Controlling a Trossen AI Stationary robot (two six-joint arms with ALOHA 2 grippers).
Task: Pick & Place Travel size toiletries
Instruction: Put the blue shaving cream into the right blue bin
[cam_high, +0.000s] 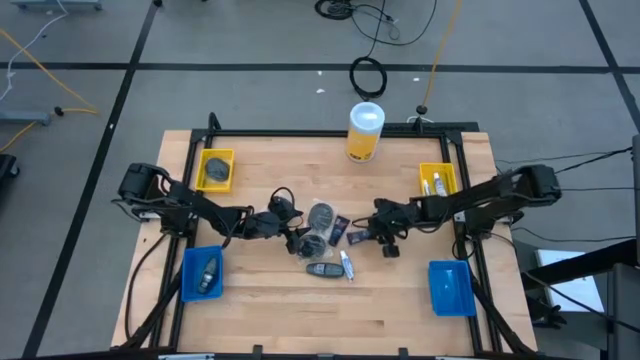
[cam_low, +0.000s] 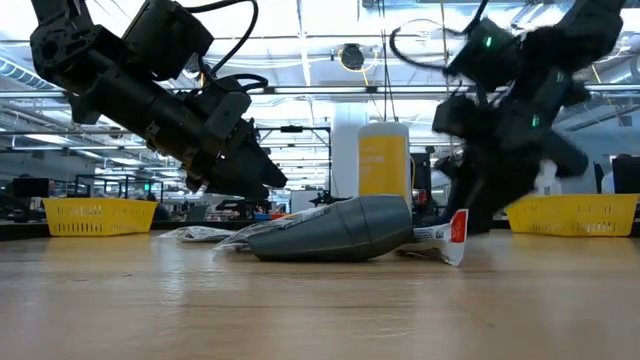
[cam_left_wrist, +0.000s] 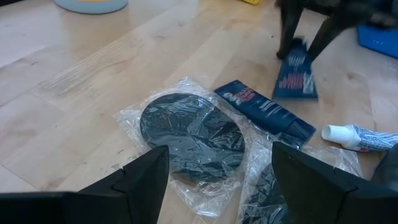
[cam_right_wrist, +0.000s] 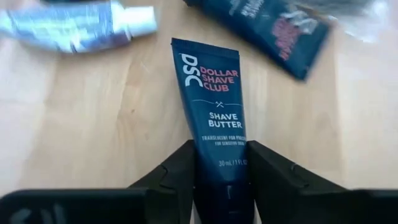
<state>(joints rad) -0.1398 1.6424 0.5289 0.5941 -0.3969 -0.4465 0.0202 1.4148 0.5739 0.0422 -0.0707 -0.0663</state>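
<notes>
1. Right gripper (cam_right_wrist: 221, 171), at table centre just right of the pile: fingers clamped on a dark blue sachet (cam_right_wrist: 214, 112).
2. Left gripper (cam_left_wrist: 217, 180), just left of the pile: fingers apart above a wrapped grey disc (cam_left_wrist: 186, 134).
3. A second blue sachet (cam_left_wrist: 264, 112), white tube (cam_left_wrist: 360, 137) and grey bottle (cam_low: 345, 230) lie near the pile on the table (cam_high: 400, 300).

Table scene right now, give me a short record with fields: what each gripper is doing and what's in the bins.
left gripper: open, over a wrapped dark disc
right gripper: shut on a dark blue sachet
centre pile: second blue sachet, white tube, grey bottle
left yellow bin: dark disc
right yellow bin: white tubes
left blue bin: grey bottle
</notes>
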